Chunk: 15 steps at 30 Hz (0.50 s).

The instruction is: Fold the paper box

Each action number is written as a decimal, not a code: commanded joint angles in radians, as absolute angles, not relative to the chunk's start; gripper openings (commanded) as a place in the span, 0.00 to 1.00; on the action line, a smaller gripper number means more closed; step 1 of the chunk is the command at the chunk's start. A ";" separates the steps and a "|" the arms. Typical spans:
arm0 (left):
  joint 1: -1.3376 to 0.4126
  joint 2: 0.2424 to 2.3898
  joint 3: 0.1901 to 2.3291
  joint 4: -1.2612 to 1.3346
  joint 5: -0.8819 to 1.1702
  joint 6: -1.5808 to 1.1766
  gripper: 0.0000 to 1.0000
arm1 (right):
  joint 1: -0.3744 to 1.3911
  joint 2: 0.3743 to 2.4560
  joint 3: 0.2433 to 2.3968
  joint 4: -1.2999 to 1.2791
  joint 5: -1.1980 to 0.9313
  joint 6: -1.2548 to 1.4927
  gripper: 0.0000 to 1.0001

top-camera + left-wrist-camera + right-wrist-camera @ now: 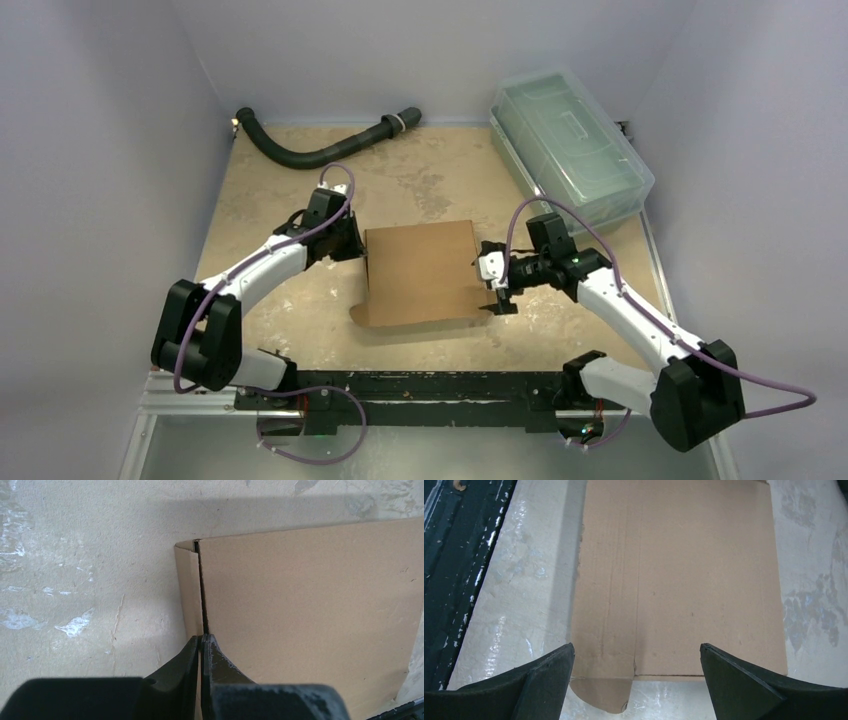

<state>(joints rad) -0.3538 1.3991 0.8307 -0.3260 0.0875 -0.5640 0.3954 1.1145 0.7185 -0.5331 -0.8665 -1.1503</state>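
from above, shows the paper box [420,272] lying near the middle of the worn tan table [420,180], broad brown panel facing up, a rounded tab poking out at its near left corner. places it squarely between the two arms: left gripper [357,244] touching the box's left edge toward the far corner, right gripper [492,283] at the right edge toward the near corner. on the left wrist view, shows the black fingers [175,682] pressed together, tips meeting right at the dark slit between the top panel and a narrow side flap folded down along the left edge. shows a thin sliver of cardboard brown between them lower down, yet cannot tell a true pinch on the cardboard from mere contact. on the right wrist view, shows the other pair of fingers [544,680] spread wide, the box's nearest edge showing in the gap between them and touching neither, as far as can be seen. also shows a second rounded tab curling out below that edge, beside the finger on the rail side, and a faint crease running lengthwise down the panel. shows the black base rail [420,385] along the table's near edge, apart from the box. shows a clear greenish plastic bin [570,145], lid on, at the far right corner and a black ribbed hose [320,148] along the far left, both well apart from the cardboard.
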 commanded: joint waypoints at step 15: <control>-0.356 1.335 0.864 -0.341 0.129 -0.587 0.00 | 0.555 1.060 0.683 -0.349 -0.711 -1.047 0.99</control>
